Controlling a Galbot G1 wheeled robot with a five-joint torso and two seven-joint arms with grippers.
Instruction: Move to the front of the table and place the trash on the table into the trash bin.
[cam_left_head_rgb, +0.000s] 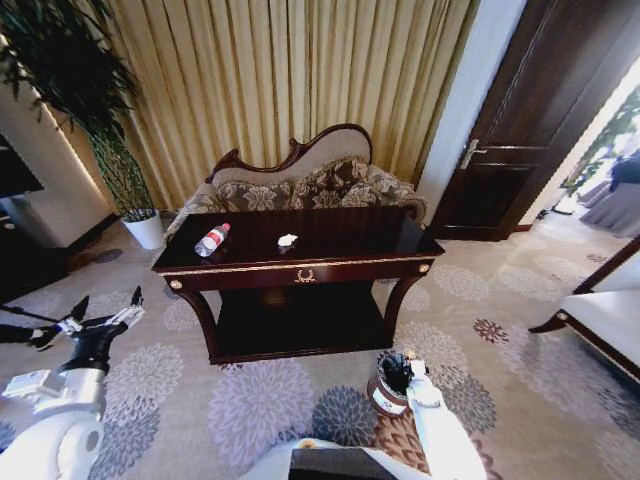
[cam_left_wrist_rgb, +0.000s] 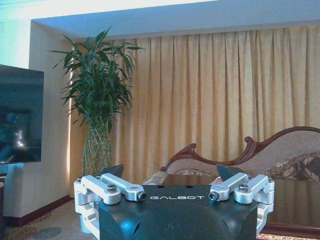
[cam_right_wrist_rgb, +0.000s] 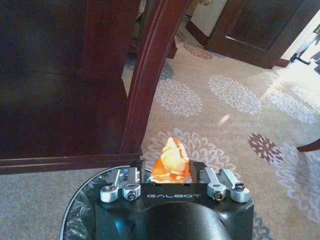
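The dark glossy table (cam_left_head_rgb: 350, 236) stands ahead of me with a clear bottle with a red cap (cam_left_head_rgb: 211, 241) at its left end and a crumpled white paper wad (cam_left_head_rgb: 288, 240) near the middle. On the carpet by the table's right front leg stands the small round trash bin (cam_left_head_rgb: 381, 402). My right gripper (cam_left_head_rgb: 398, 371) hovers just above it. In the right wrist view this gripper (cam_right_wrist_rgb: 168, 168) is opening around an orange scrap (cam_right_wrist_rgb: 170, 154), over the bin's black-lined rim (cam_right_wrist_rgb: 80, 210). My left gripper (cam_left_head_rgb: 105, 312) hangs open at the left, away from the table, nothing in it (cam_left_wrist_rgb: 172, 172).
A floral sofa (cam_left_head_rgb: 300, 185) stands behind the table against the curtains. A potted plant (cam_left_head_rgb: 135, 200) is at the back left, a dark door (cam_left_head_rgb: 520, 150) at the back right, and a white bench edge (cam_left_head_rgb: 600, 320) at the right. The curved table leg (cam_right_wrist_rgb: 145, 85) is close to the bin.
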